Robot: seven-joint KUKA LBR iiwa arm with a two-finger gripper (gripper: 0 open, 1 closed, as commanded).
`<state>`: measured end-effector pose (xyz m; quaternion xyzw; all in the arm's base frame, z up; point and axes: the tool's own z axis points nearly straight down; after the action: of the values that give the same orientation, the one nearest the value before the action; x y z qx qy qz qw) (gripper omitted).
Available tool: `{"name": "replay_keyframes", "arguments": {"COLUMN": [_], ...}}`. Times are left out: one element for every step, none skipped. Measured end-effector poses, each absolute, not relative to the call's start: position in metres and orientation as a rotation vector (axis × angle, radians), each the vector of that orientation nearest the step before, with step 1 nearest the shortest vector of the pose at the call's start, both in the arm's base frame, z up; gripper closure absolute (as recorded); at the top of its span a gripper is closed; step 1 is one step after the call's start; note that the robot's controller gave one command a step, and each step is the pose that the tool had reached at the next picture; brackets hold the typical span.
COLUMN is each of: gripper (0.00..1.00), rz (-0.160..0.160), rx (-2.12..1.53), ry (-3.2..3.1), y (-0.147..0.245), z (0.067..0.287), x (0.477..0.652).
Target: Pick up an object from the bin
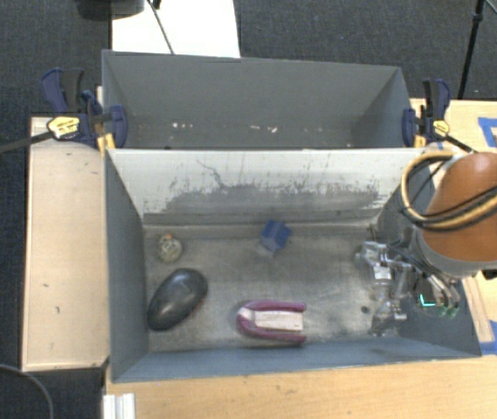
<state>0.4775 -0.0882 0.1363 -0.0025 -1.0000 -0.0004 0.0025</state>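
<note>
At the right end of the bin (126, 260), the gripper (386, 288) is clear of objects; spread or closed, can't tell. Nearest is the purple-white case (271, 319): best to straddle its narrow width.

A purple-and-white oblong packet (271, 319) lies flat at lower centre. Left of it sits a dark grey oval lump (176, 298); above, a small blue block (273, 235), and a pale round trinket (170, 248) at left.
</note>
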Motion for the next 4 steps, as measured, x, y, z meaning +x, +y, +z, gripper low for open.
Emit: {"name": "replay_keyframes", "arguments": {"gripper": [0.00, 0.00, 0.00, 1.00], "rz": [0.002, 0.005, 0.000, 0.001], "rx": [0.074, -0.003, 0.513, 0.515], "ry": [-3.147, -3.149, -3.101, -3.102], "y": [-0.103, -0.154, -0.150, -0.150], "z": [0.100, 0.116, 0.080, 0.080], "x": [0.546, 0.570, 0.554, 0.555]}}
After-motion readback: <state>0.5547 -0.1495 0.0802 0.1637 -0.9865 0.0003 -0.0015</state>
